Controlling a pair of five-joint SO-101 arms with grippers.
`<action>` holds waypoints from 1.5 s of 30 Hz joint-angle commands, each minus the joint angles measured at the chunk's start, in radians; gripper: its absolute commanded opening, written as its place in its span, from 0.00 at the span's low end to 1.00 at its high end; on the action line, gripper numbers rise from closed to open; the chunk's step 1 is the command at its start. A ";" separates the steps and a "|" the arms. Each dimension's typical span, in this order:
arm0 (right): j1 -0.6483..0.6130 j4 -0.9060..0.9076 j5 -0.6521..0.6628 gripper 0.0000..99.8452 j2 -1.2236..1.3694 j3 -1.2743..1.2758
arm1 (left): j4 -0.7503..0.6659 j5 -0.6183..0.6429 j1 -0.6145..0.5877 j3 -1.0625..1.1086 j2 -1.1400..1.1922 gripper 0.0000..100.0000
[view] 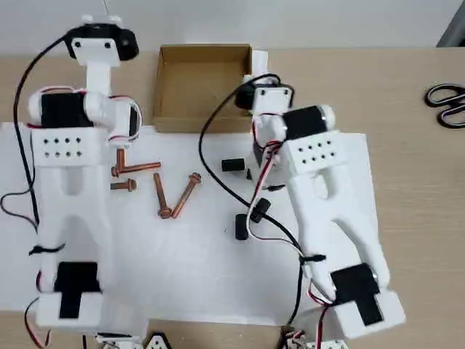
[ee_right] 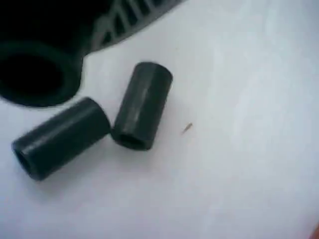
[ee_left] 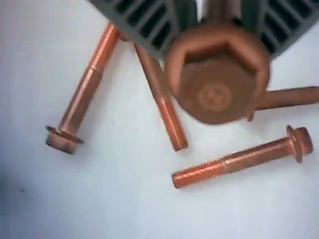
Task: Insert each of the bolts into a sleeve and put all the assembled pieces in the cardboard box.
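Note:
My left gripper (ee_left: pixel 214 30) is shut on a copper bolt (ee_left: pixel 217 82) whose hexagonal head faces the camera; its grey ribbed fingers (ee_left: pixel 144 20) flank the shank. Several more copper bolts (ee_left: pixel 244 157) lie on the white sheet below, spread out left of centre in the high view (view: pixel 174 196). My right gripper (ee_right: pixel 60 45) holds a black sleeve (ee_right: pixel 32 74) seen end-on, just above two loose black sleeves (ee_right: pixel 142 104) (ee_right: pixel 60 137) that lie touching. More sleeves (view: pixel 232 165) (view: pixel 260 206) lie beside the right arm. The open cardboard box (view: pixel 203 87) stands at the back centre.
A white sheet (view: pixel 182 262) covers the near table between the two arms. Black scissors (view: pixel 447 102) lie at the far right on bare wood. Cables (view: pixel 218 174) trail from the right arm across the sheet near the sleeves.

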 commanded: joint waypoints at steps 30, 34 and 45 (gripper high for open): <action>-0.179 -0.671 -0.083 0.00 -0.872 0.881 | -0.221 0.414 0.276 0.165 -0.137 0.00; -0.179 -0.716 -0.086 0.00 -0.901 0.922 | -0.253 0.442 0.282 0.165 -0.137 0.00; -0.216 -0.809 -0.087 0.00 -0.820 0.922 | -0.302 0.578 0.281 0.163 -0.137 0.00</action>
